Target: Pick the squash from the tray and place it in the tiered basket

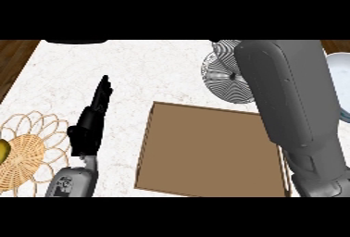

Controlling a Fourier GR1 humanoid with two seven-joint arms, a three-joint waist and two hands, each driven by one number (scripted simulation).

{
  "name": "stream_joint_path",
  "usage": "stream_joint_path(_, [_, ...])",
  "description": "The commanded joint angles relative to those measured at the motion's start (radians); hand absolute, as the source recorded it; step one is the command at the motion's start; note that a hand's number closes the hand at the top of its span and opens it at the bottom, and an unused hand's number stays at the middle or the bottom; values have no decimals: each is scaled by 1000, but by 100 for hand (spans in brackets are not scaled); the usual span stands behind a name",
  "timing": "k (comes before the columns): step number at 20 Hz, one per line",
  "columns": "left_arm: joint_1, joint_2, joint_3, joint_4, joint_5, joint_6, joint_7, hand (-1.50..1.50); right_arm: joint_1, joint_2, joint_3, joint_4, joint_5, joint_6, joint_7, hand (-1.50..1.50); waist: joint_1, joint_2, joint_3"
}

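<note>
The right forearm [294, 115], nearest the view, is seen stretching over the brown tray's [205, 152] right side towards the counter's [157, 69] far right corner, where a black-and-white wire tiered basket [222, 76] is partly covered by it. The right hand is hidden, so the state of its fingers cannot be told. The left hand [89, 129] is held over the counter left of the tray, fingers [103, 95] straight and holding nothing. The squash is partly visible at the far left edge. A woven mat [27, 152] is laid at the left edge.
</note>
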Motion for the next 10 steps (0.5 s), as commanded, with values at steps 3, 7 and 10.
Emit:
stream_joint_path(3, [54,-15,-27,5,-16,1,-41,0,-3,-54,-13,155,49,-117,-57,150,1,0,0])
stream_joint_path(7, [87,-23,-60,-25,-13,36,-38,0,35,-97,-14,191,59,-137,-107,150,-3,-2,0])
stream_joint_path(10, [58,-14,-31,-31,-3,-2,-10,0,2,-58,-129,269,12,-246,-33,150,9,2,1])
